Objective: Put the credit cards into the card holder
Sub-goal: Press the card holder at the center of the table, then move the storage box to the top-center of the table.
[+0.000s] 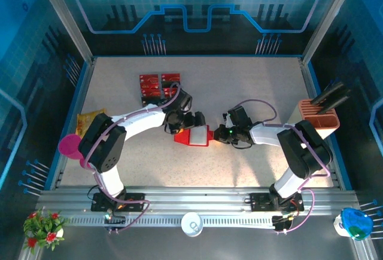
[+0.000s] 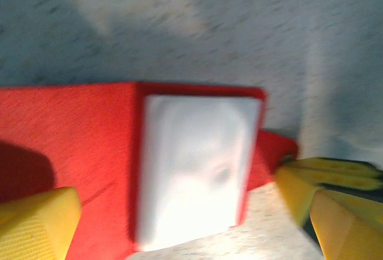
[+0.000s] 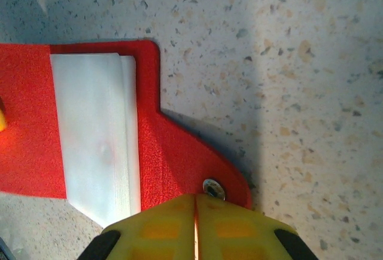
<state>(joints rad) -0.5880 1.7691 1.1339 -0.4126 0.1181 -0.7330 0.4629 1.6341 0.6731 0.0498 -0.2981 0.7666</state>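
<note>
The card holder [image 1: 194, 136] lies open in the middle of the table, red with a pale clear pocket [image 2: 191, 170]. Its tab with a metal snap [image 3: 210, 187] sticks out to the right. My right gripper [image 3: 196, 212] is shut on that tab, its yellow fingers pressed together on the red edge. My left gripper [image 2: 179, 227] hovers open over the holder's left half, one yellow finger [image 2: 36, 224] on the red cover and the other finger [image 2: 335, 203] beyond the pocket; this view is blurred. The credit cards [image 1: 159, 85] lie in a group farther back, red with black bands.
A yellow-orange snack packet [image 1: 88, 119] and a pink cup [image 1: 70, 146] sit at the left edge. A salmon compartment box [image 1: 319, 115] with black items stands at the right. A raised blue rim [image 1: 72, 110] borders the table.
</note>
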